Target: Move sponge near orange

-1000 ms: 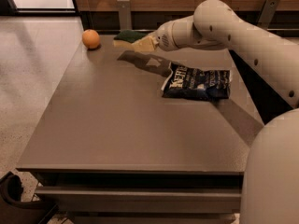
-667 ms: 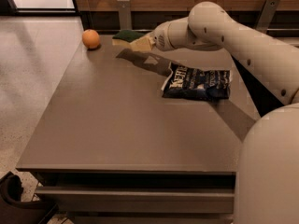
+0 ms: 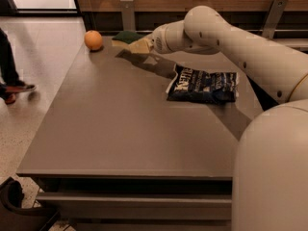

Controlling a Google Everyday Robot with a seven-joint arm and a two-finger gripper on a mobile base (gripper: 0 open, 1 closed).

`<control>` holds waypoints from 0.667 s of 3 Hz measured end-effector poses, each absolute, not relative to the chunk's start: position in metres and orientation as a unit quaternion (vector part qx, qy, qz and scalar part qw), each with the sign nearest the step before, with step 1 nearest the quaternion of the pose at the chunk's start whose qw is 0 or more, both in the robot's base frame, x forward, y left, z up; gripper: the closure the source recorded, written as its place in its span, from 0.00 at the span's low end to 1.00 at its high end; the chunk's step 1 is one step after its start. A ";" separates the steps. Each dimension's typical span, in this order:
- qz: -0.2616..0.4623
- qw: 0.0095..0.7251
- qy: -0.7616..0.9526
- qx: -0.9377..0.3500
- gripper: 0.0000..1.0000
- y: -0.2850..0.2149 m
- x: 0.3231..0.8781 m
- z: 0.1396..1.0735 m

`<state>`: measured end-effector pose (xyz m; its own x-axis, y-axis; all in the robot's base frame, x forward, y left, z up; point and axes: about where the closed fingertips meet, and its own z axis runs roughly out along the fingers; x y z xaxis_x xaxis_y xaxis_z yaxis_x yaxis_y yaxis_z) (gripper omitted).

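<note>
I am keeping my gripper [image 3: 140, 44] at the far side of the table [image 3: 110, 129], right against the sponge [image 3: 126, 35]. It is closed and is gripping the sponge. The sponge is staying near the far edge, just right of the orange [image 3: 93, 40]. A dark blue chip bag [image 3: 202, 84] is lying nearer, to the right.

I count one orange [image 3: 93, 40], one sponge [image 3: 127, 34] and one dark blue chip bag [image 3: 202, 85], all on one table [image 3: 110, 129]. I have one arm [image 3: 231, 40], and my one gripper [image 3: 129, 44] is at the table's far edge, gripping the sponge.
</note>
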<state>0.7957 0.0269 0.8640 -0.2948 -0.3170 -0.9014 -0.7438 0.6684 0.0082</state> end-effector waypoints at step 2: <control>0.223 0.482 0.774 -0.345 0.51 0.033 0.795 0.861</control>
